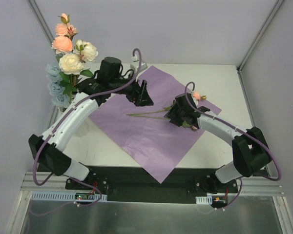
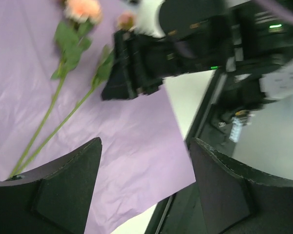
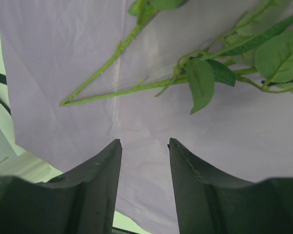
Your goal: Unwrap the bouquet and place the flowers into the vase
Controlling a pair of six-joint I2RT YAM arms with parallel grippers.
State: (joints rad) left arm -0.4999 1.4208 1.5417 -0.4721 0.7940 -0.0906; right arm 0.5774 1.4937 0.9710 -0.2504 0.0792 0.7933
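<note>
Right wrist view, nearest in: two dark fingers (image 3: 88,185) of the right claw (image 3: 144,144), parted, nothing between them, only purple paper (image 3: 63,58) in the gap. Just beyond lie two green stems (image 3: 117,91) and leaves (image 3: 202,83).

Left wrist view: left claw (image 2: 145,146) released too, wide gap, empty. It shows what the right view cuts off (a peach rose (image 2: 83,9) and a small bud (image 2: 126,19) topping those stems), heads beside the right claw.

Only the top view shows the other flowers (image 1: 71,61), upright at the table's (image 1: 224,83) far left corner. Vase not made out behind the left arm (image 1: 73,117).

Paper spread flat, one corner past the near edge. Pale walls (image 1: 185,29), metal posts (image 1: 259,39).
</note>
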